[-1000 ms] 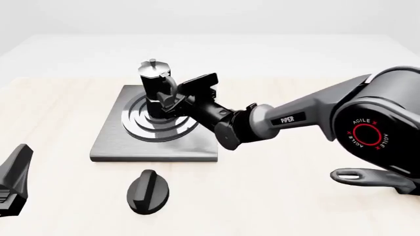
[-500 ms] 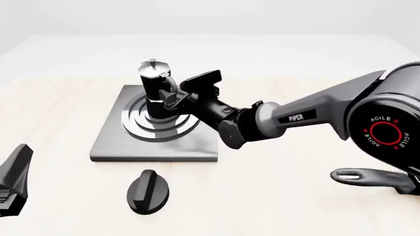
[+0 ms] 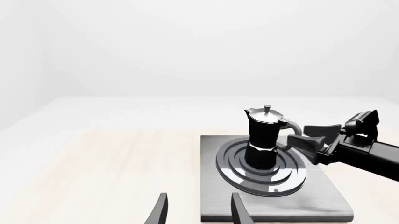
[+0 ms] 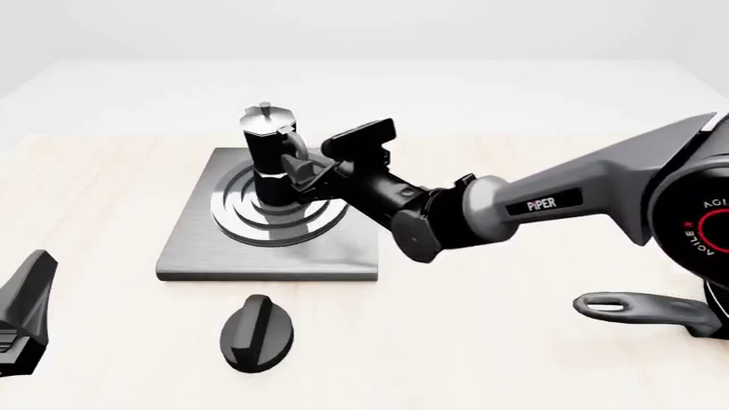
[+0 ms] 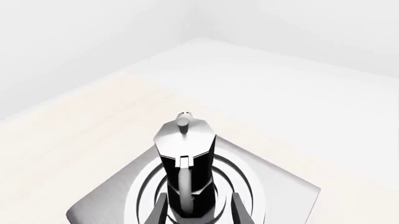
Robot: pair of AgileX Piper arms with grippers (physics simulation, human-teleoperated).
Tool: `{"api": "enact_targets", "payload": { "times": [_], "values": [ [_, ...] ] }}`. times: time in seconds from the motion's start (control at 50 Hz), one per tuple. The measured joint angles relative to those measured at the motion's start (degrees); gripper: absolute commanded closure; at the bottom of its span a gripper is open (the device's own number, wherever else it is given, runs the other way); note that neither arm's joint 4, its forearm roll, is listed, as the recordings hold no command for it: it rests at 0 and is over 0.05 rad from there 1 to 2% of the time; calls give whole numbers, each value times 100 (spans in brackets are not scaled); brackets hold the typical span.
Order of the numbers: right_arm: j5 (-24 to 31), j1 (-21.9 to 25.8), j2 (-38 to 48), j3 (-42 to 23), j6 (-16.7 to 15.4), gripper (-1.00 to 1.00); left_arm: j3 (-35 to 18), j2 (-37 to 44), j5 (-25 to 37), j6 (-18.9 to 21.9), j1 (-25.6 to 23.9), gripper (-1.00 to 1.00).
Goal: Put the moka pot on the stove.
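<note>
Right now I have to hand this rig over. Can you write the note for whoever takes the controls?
Right hand: open, its fingers either side of the moka pot's handle, no longer gripping; it has been easing back over the last second.
Left hand: open, empty, parked at the near left of the table.
Moka pot: upright on the middle of the stove's burner rings.
Done: pot placed and released.
Left: pull the right arm straight back clear of the handle without knocking the pot.
</note>
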Motion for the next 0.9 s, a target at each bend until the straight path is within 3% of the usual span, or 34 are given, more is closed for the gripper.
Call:
{"api": "enact_targets", "payload": {
  "times": [0.9],
  "values": [
    [-364, -82, -766, 1049, 7, -100, 0, 0, 0, 0, 0, -100]
  ]
}}
